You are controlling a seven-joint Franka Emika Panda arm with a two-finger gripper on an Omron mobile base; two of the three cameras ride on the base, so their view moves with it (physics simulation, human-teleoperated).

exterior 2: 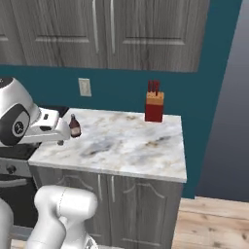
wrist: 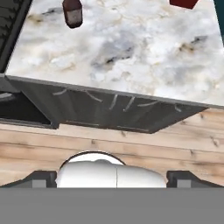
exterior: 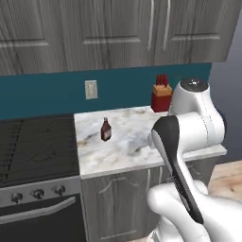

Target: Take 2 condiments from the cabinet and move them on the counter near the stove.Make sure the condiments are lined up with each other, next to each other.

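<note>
Two small dark finger tips of the gripper [wrist: 112, 178] stand far apart at the bottom corners of the hand view, jaws spread wide with nothing between them, looking down over the front edge of the short white-grey marble counter with brownish veins [wrist: 131, 57]. In the right base view the white hand hangs at the counter's front-left corner, just beside the squat dark brown bottle with a pale label [exterior 2: 74, 126]. That bottle stands upright on the marble, long axis vertical, cap pointing up, at about 11 o'clock in the hand view, near the counter's stove-side edge. A black gas cooktop with grates over a grey oven front [exterior: 33, 146] adjoins the counter there. At 1 o'clock, against the teal wall, sits a mostly red knife block with red handles [exterior 2: 154, 107].
</note>
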